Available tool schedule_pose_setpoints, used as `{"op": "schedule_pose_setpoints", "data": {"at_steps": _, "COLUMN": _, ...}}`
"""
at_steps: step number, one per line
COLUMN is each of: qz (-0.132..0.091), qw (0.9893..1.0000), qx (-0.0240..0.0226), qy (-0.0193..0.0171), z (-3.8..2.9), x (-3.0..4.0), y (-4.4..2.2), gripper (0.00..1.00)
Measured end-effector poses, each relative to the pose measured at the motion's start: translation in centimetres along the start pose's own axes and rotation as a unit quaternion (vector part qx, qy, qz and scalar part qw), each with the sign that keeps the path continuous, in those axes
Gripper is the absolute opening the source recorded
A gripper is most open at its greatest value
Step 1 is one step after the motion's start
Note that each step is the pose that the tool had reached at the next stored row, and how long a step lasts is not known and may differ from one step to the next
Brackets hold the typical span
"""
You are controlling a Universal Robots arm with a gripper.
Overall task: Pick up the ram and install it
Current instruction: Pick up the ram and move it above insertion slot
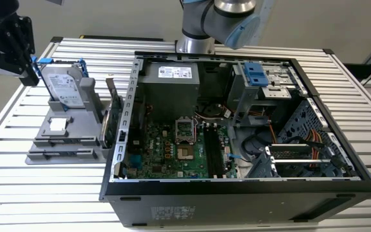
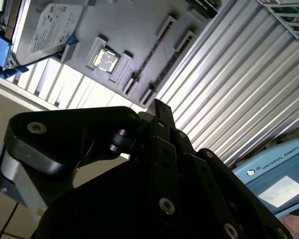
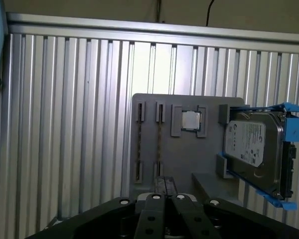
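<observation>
Tool (image 3: 167, 185) fingers sit together, hanging above the gray holder (image 3: 179, 149). Ram (image 3: 159, 143) seems to be the thin strip standing edge-on in a holder slot, near the chip (image 3: 190, 120). In the exterior view, the drive (image 1: 63, 84) stands at the holder's 12 o'clock and the case (image 1: 237, 198) at its 3 o'clock, on the desk (image 1: 340, 82).

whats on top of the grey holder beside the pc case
A silver hard drive with blue handles, a square chip and two narrow slots. The fingers cover part of the holder.
</observation>
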State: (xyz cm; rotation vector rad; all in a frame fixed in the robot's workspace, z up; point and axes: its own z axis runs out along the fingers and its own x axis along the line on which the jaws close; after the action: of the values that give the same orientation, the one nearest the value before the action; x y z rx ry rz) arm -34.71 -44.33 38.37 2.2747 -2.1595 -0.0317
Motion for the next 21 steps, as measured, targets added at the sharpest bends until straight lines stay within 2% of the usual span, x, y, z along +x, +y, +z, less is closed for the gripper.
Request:
{"op": "schedule_pose_setpoints", "data": {"at_steps": 1, "qz": 0.0, "qw": 1.0, "qx": 0.0, "qy": 0.0003, "z": 0.0, "x": 0.0, "y": 0.0, "gripper": 0.0}}
{"op": "schedule_pose_setpoints", "data": {"at_steps": 2, "qz": 0.0, "qw": 1.0, "qx": -0.0001, "qy": 0.0006, "z": 0.0, "x": 0.0, "y": 0.0, "gripper": 1.0}}
{"op": "schedule_pose_setpoints", "data": {"at_steps": 14, "qz": -0.002, "qw": 1.0, "qx": -0.0002, "qy": 0.004, "z": 0.0, "x": 0.0, "y": 0.0, "gripper": 1.0}}
{"op": "schedule_pose_setpoints", "data": {"at_steps": 21, "qz": -0.002, "qw": 1.0, "qx": 0.0015, "qy": 0.0041, "z": 0.14, "x": 0.0, "y": 0.0, "gripper": 1.0}}
